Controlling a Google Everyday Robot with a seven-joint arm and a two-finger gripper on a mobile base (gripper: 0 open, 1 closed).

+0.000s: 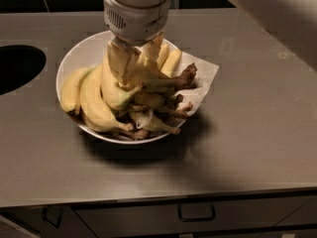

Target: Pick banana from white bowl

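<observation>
**Tabletop** (pixel 257 143): We record a grey, dull-metal surface that fills most of the view. It carries the white bowl and its contents.

**Cabinet front** (pixel 124 221): This is a dark band under the near edge of the tabletop, divided into drawers.

**Arm** (pixel 277 19): A pale limb crosses the upper right corner, blurred and above the tabletop.

**White bowl** (pixel 69 66): We note a wide, shallow, round bowl standing left of centre on the tabletop. It is heaped with bananas, and only its far left rim is bare.

**Round opening** (pixel 17 68): A dark cut-out sits at the left edge of the tabletop, near the bowl but apart from it.

**Wrist housing** (pixel 136 11): This white cylinder points down at a slight tilt over the far half of the bowl.

**Claw** (pixel 134 72): The beige claw hangs below the housing and is sunk into the middle of the pile, right at the banana. We cannot tell whether it is clenched on the fruit or released.

**Paper sheet** (pixel 204 77): A crumpled white sheet lies under the fruit and spills over the bowl's right rim.

**Fat yellow bananas** (pixel 96 103): Several lie along the left side of the bowl, curving toward the near rim.

**Banana** (pixel 158 82): This long, curved fruit is in the white bowl, on top of the heap. It runs from the claw out to the right.

**Stem clump** (pixel 187 75): The banana ends in this dark brown, knobby clump above the paper sheet.

**Drawer handle** (pixel 196 219): A small dark loop is fixed to the cabinet front, right of centre.
</observation>
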